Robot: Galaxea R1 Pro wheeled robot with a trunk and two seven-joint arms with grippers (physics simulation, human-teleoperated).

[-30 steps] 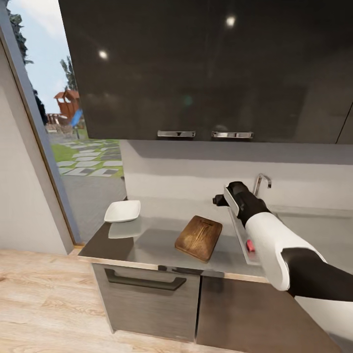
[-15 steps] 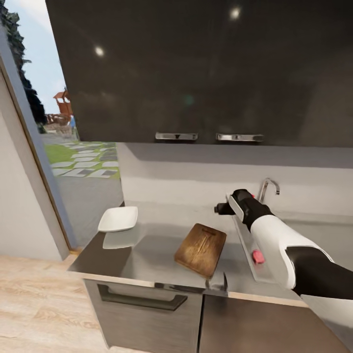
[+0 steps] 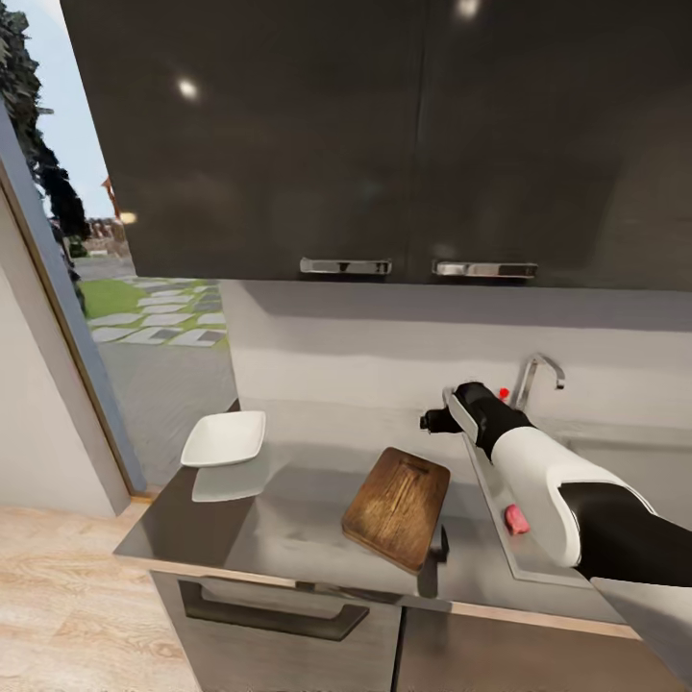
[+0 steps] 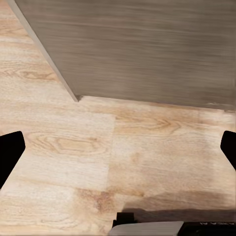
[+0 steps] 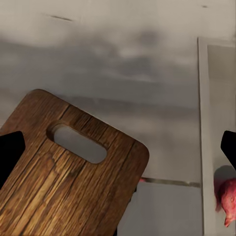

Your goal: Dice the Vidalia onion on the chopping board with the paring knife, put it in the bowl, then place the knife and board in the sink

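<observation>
Board: rectangular dark brown wooden chopping board with rounded corners and an oval handle hole at its far end, lying flat on the long grey reflective countertop, angled, its near corner at the counter's front edge
Bowl: shallow white squarish glossy bowl at the countertop's left end, well apart from the board
Sink: grey sink just right of the board; a small pinkish-red thing lies in it, too blurred to name
My right gripper: above the counter near the chrome tap, fingers spread wide
My left gripper: spread, over pale wooden floor
Change: my head view has shifted; my right arm stays extended
</observation>
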